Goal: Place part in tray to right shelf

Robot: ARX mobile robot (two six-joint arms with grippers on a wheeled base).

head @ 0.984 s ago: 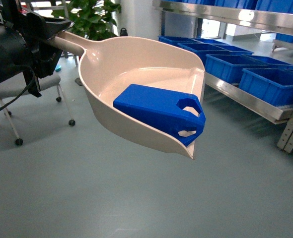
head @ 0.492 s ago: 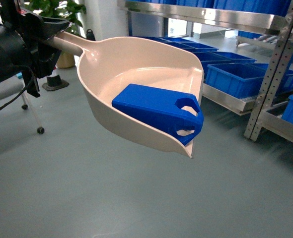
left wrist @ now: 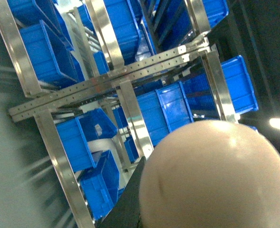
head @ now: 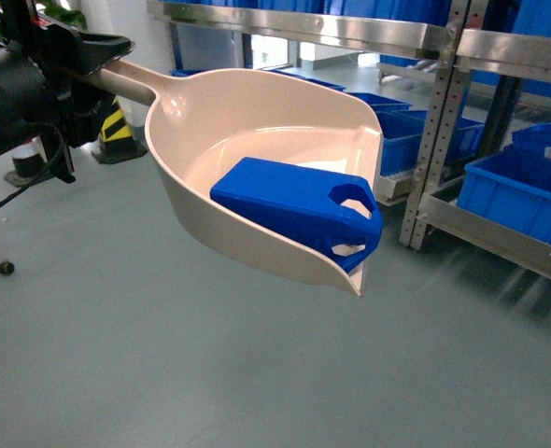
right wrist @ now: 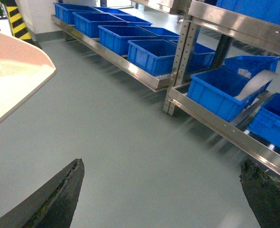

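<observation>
The beige tray [head: 257, 121] hangs in the air in the middle of the head view, tilted down toward its front lip. The blue part [head: 294, 210] lies inside it, its holed lug against the lip. My left gripper [head: 81, 67] is shut on the tray's handle at the upper left. In the left wrist view the tray's rounded back [left wrist: 211, 175] fills the lower right beside one dark finger [left wrist: 128, 202]. My right gripper [right wrist: 161, 190] stands open over bare floor, holding nothing; the tray's edge [right wrist: 12, 80] shows at its left. The steel shelf rack [head: 439, 140] stands to the right.
Blue crates [head: 528, 191] sit on the rack's low level [right wrist: 149, 78], and more fill its upper levels [left wrist: 168, 107]. A perforated steel upright [right wrist: 178, 66] stands at the rack's corner. A yellow-black striped post [head: 115, 126] is at the far left. Grey floor [head: 210, 364] lies below the tray.
The whole head view has swung right: the chair and plant slid out on the left, and the rack's upright and crates came in. The tray and part kept their place.
</observation>
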